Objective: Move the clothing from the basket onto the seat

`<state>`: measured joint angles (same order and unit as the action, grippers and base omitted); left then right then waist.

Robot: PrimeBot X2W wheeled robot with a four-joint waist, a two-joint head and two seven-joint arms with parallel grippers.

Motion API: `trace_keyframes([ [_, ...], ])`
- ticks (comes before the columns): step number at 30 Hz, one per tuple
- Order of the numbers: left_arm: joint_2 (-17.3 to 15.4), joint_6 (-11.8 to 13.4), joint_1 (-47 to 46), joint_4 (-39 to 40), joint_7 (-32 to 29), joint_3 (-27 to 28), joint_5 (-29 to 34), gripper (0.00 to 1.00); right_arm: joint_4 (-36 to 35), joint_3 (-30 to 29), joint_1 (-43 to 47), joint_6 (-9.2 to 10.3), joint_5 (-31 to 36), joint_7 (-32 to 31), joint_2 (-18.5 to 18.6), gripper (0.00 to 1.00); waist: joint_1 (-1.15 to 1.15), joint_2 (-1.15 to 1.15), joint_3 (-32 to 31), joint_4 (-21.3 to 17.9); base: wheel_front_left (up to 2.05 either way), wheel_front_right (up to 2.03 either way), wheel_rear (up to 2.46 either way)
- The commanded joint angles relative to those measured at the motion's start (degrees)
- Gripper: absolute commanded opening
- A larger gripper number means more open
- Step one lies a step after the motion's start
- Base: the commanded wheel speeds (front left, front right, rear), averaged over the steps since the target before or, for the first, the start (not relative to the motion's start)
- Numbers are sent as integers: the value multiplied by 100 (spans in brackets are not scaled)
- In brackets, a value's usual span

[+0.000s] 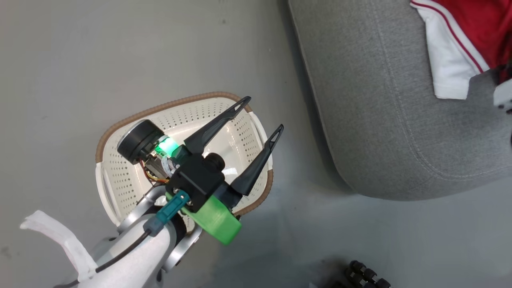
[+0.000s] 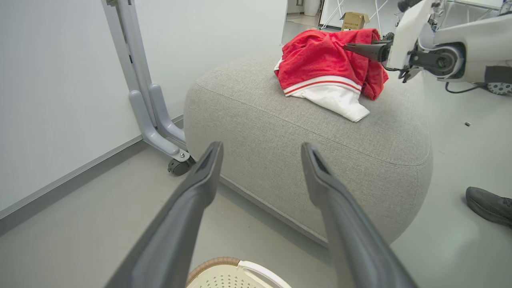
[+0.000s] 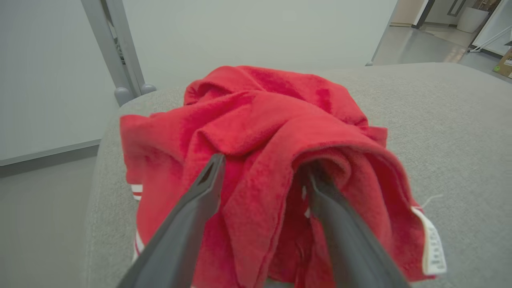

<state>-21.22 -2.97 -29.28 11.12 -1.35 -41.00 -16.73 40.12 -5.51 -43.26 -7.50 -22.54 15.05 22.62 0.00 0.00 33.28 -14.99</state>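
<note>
The seat [image 2: 280, 132] lies ahead of the left gripper [image 1: 263, 113], which hangs over the basket [image 1: 120, 176] with its fingers spread and nothing between them. The basket looks empty where it shows. The clothing [image 3: 260, 120] is heaped on the seat. The right gripper [image 3: 264, 163] straddles it, fingers parted, with one fold draped over a finger. It should back straight out without closing, so nothing snags.

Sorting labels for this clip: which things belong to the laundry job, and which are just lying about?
Job: clothing, basket, seat, left gripper, right gripper.
Lying about: cardboard box, wheeled stand, a person's shoe.
</note>
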Motion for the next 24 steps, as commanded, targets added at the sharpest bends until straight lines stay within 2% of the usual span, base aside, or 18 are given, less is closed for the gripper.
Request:
trace_keyframes([
  [1,-42,48,87,-7,60,22,-22,100,-135,-85,253,2,47,14,-85,100,0,0,-212,-96,0,0,0],
  [4,-52,110,207,-78,148,63,-79,100,-416,-210,688,2,126,15,-238,100,0,0,-432,-112,0,0,0],
  [12,-53,510,738,-307,513,332,-324,100,-1508,-602,1964,2,574,15,-798,100,0,0,-1171,70,0,0,0],
  [18,-4,734,1069,-498,897,539,-514,100,-2499,-529,2655,2,1014,12,-1281,100,0,0,-1589,448,0,0,0],
  [24,135,907,1300,-742,1304,773,-705,100,-3585,-267,3251,2,1496,-271,-1617,100,0,0,-1876,929,0,0,0],
])
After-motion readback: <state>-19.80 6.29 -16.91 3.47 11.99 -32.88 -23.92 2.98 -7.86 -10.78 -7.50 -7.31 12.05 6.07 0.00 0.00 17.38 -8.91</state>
